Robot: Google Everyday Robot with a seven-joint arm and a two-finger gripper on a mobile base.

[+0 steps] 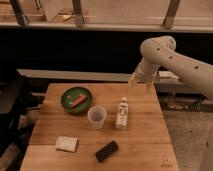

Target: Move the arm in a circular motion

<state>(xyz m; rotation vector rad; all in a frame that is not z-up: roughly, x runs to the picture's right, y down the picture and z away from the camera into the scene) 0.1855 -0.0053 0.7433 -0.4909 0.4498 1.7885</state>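
The beige arm (pixel 172 57) of thick rounded segments with small dark dots enters from the right edge and bends at a bulbous joint near the top right. It then drops to a narrower tip over the far right edge of the wooden table (pixel 145 142). The gripper (pixel 141 81) hangs at that tip, above the table's back right corner, with yellowish finger ends showing. It sits behind and above the white bottle (pixel 122 113) and holds nothing that I can see.
On the table stand a green plate (pixel 76 99) with an orange piece on it, a clear plastic cup (pixel 97 117), a pale sponge (pixel 66 144) and a black flat device (pixel 107 150). A dark chair (pixel 10 107) is at the left. A dark wall and ledge run behind.
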